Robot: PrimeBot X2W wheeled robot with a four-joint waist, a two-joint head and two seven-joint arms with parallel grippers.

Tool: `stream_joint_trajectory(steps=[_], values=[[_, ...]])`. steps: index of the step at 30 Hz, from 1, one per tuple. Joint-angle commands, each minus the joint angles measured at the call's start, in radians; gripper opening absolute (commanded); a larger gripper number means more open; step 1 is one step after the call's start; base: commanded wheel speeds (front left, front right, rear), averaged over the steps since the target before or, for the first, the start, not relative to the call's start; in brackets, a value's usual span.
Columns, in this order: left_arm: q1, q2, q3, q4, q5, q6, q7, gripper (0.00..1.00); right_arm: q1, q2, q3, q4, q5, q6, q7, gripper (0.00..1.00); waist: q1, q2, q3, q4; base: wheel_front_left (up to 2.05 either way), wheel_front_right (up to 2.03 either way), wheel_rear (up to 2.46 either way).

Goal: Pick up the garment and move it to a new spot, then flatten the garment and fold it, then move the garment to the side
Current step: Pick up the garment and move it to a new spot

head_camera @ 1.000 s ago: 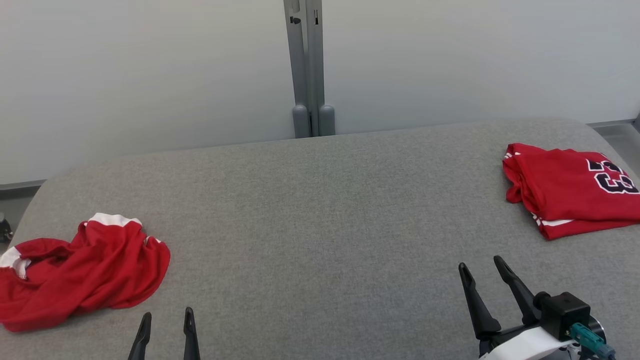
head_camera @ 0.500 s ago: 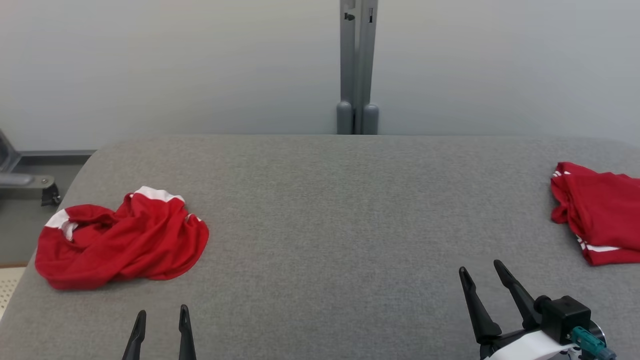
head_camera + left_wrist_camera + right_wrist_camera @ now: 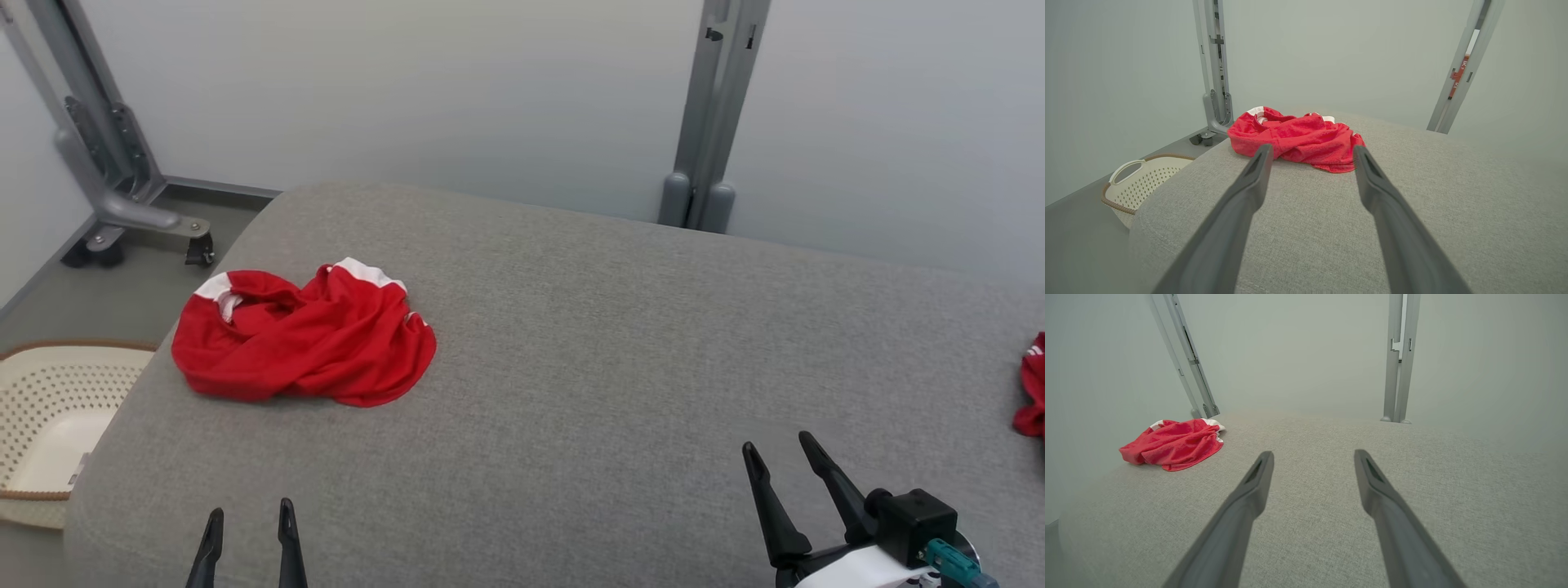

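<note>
Grey fabric-covered worktop [image 3: 612, 343], pale wall behind. The head camera has swung left since a second ago, so the crumpled red-and-white garment [image 3: 306, 339], untouched near the worktop's left end, now sits closer to centre view. Left gripper [image 3: 250, 508] and right gripper [image 3: 776, 442] hover with fingers [image 3: 771, 505] spread, empty. Guessing it's lining up the pickup.

Bright, soft, even light falls from overhead; the crumpled red garment [image 3: 302, 343] throws only a thin, faint shadow along its near edge. In both wrist views the wall [image 3: 1310, 53] behind the garment looks hazy, and the grey posts [image 3: 1218, 81] beside it lean.
</note>
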Motion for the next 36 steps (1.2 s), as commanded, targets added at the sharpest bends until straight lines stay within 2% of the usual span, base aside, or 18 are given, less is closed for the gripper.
stream_joint_trajectory(steps=[1, 10, 14, 19, 23, 25, 32, 36], values=[[0.012, 0.002, 0.006, -0.003, 0.004, -0.004, 0.0, 1.0, 0.004, 0.002, 0.001, 0.001, 0.001, -0.002, -0.002, 1.0, 0.0, 0.0, 0.009, 0.044, 0.0, 0.0, 0.0], [-0.008, 0.002, 0.027, -0.021, -0.006, -0.013, 0.0, 1.0, -0.009, 0.006, 0.001, -0.004, -0.006, -0.002, -0.002, 1.0, 0.0, 0.0, 0.042, 0.07, 0.0, 0.0, 0.0], [-0.068, 0.002, 0.042, -0.029, 0.004, -0.035, 0.0, 1.0, -0.022, -0.011, -0.001, -0.007, -0.007, -0.002, -0.002, 1.0, 0.0, 0.0, 0.08, 0.068, 0.0, 0.0, 0.0], [-0.226, 0.01, 0.051, -0.009, 0.026, -0.077, 0.0, 1.0, -0.076, -0.059, 0.014, -0.014, -0.02, -0.002, -0.002, 1.0, 0.0, 0.0, 0.193, 0.045, 0.0, 0.0, 0.0], [-0.407, 0.056, 0.048, 0.043, 0.046, -0.094, 0.005, 1.0, -0.129, -0.109, 0.016, -0.028, -0.026, -0.002, -0.002, 1.0, 0.0, 0.0, 0.294, 0.022, 0.0, 0.0, 0.0], [-0.511, 0.087, 0.048, 0.078, 0.053, -0.098, 0.041, 1.0, -0.158, -0.137, 0.008, -0.039, -0.03, -0.002, -0.002, 1.0, 0.0, 0.0, 0.346, 0.012, 0.0, 0.0, 0.0], [-0.864, 0.2, 0.022, 0.264, 0.031, -0.124, 0.271, 1.0, -0.246, -0.217, 0.002, -0.068, -0.037, -0.002, -0.002, 1.0, 0.0, 0.0, 0.497, -0.033, 0.0, 0.0, 0.0], [-1.02, 0.236, 0.015, 0.416, 0.015, -0.13, 0.362, 1.0, -0.279, -0.241, -0.004, -0.081, -0.041, -0.002, -0.002, 1.0, 0.0, 0.0, 0.547, -0.057, 0.0, 0.0, 0.0]])
